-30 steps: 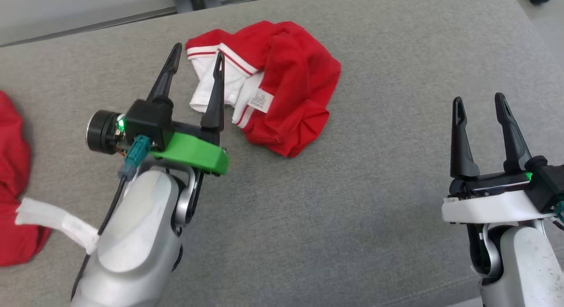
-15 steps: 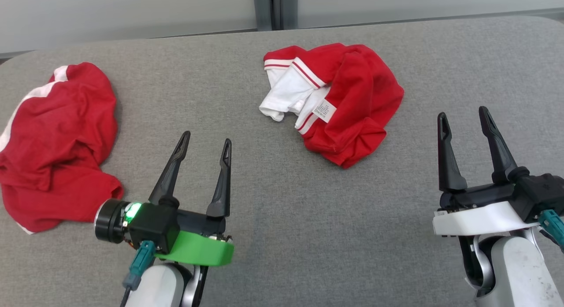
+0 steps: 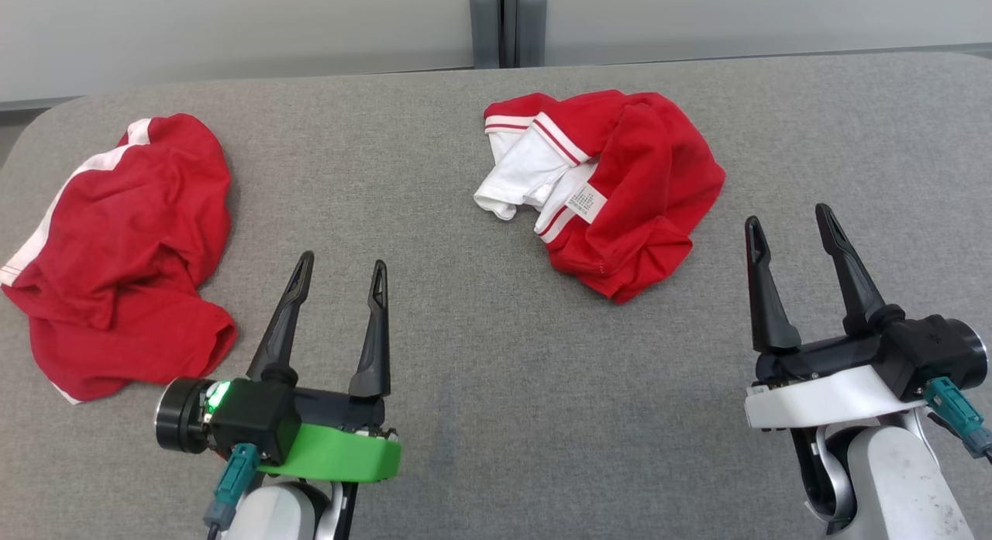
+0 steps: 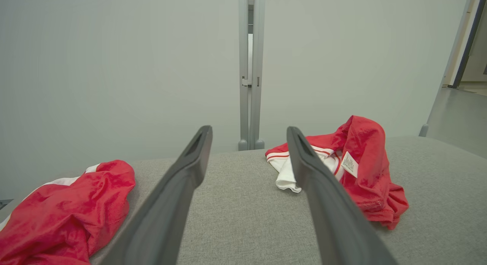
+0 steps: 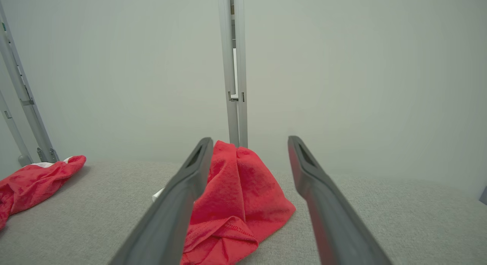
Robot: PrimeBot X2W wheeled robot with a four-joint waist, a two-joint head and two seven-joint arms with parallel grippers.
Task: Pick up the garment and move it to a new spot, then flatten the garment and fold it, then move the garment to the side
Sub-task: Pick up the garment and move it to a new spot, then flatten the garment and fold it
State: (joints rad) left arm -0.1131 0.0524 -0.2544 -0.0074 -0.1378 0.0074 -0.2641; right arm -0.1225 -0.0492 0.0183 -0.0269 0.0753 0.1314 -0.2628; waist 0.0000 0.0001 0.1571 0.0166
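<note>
Nearest, at the lower left of the head view, the left tool (image 3: 342,261) is over the grey surface (image 3: 480,385) with its two dark fingers spread apart and nothing between them. At the lower right, the right tool (image 3: 787,214) is in the same state: fingers spread, empty, pointing away from the robot.

A little farther, to the left of the left tool, a second red garment (image 3: 132,245) lies in a loose heap near the left end of the surface, with a white stripe along its outer edge. It is near this tool but does not touch it.

Farther again, between the two tools and somewhat closer to the right one, lies the garment (image 3: 651,176) — red, crumpled, with white parts, red-striped trim and a small white label turned up. It rests on the surface apart from both tools. In the left wrist view the garment (image 4: 365,170) shows just past the right finger, and in the right wrist view it (image 5: 236,196) rises as a red heap between the two fingers, beyond their tips.

Behind the far edge of the surface stands a grey post (image 3: 508,25) — and then a pale wall (image 3: 232,29).
</note>
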